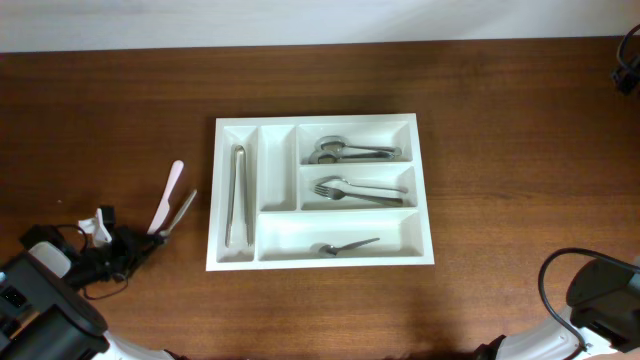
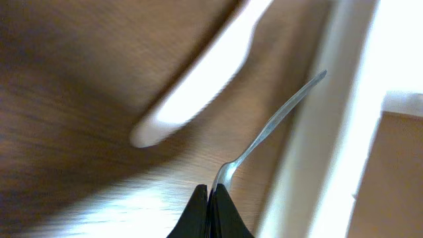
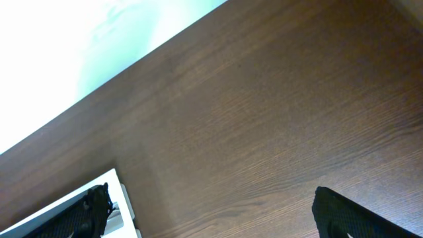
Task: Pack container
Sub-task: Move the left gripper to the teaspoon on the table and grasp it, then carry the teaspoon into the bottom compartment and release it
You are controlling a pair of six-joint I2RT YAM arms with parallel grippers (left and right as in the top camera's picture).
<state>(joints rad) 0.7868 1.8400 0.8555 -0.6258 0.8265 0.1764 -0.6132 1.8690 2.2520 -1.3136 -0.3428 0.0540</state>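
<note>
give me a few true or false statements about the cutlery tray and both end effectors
1. The left end effector is shut on a metal utensil. True.
2. The tongs lie in the bottom long compartment of the cutlery tray. False: they lie in its leftmost tall compartment.
3. The right end effector holds a fork. False: it is open and empty above the bare table.
4. A pale plastic knife lies on the table outside the tray. True.

No readable text, labels, brands, numbers or signs anywhere.
</note>
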